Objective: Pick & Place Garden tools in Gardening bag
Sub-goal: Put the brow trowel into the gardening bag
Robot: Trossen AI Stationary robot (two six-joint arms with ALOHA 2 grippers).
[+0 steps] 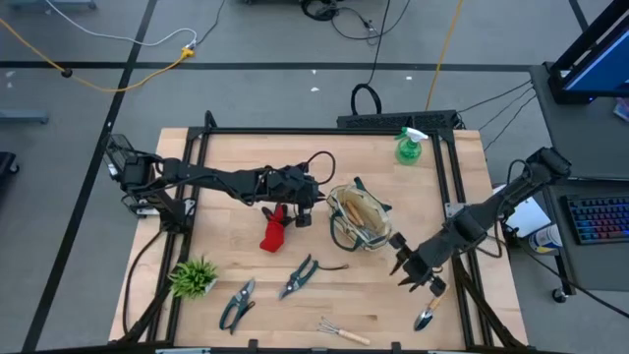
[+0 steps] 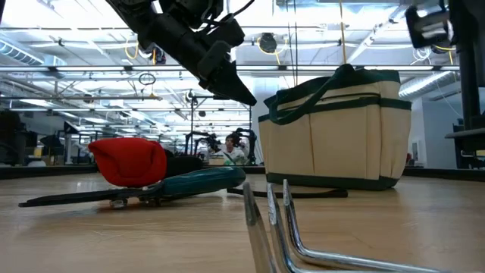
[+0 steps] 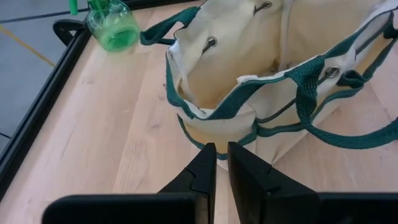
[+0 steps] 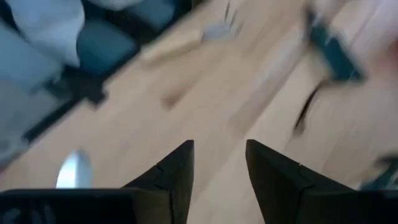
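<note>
The gardening bag (image 1: 360,218) stands upright near the middle of the wooden table (image 1: 236,157), a cream canvas tote with dark green trim and its mouth open upward.

The left gripper (image 1: 307,208) hangs just beside the bag's left side, above the board. Its fingers (image 3: 202,171) are nearly together, with only a thin slit between them and nothing in it.

The right gripper (image 1: 413,272) hovers off the bag's front right corner, above bare wood. Its fingers (image 4: 177,168) stand apart with a clear gap — empty.

The garden tools lie scattered outside the bag:
- the red glove (image 1: 275,230) is just to the bag's left, under the left arm's wrist;
- a pair of pruning shears (image 1: 298,277) lies in front of the glove;
- a second pair of shears (image 1: 237,303) lies further left;
- a wooden-handled hand rake (image 1: 343,331) is near the front edge;
- a trowel (image 1: 427,315) lies near the right gripper, towards the front;
- the green spray bottle (image 1: 409,146) stands at the back edge, well apart from the bag.

A spiky green plant tuft (image 1: 194,276) sits at the front left.
</note>
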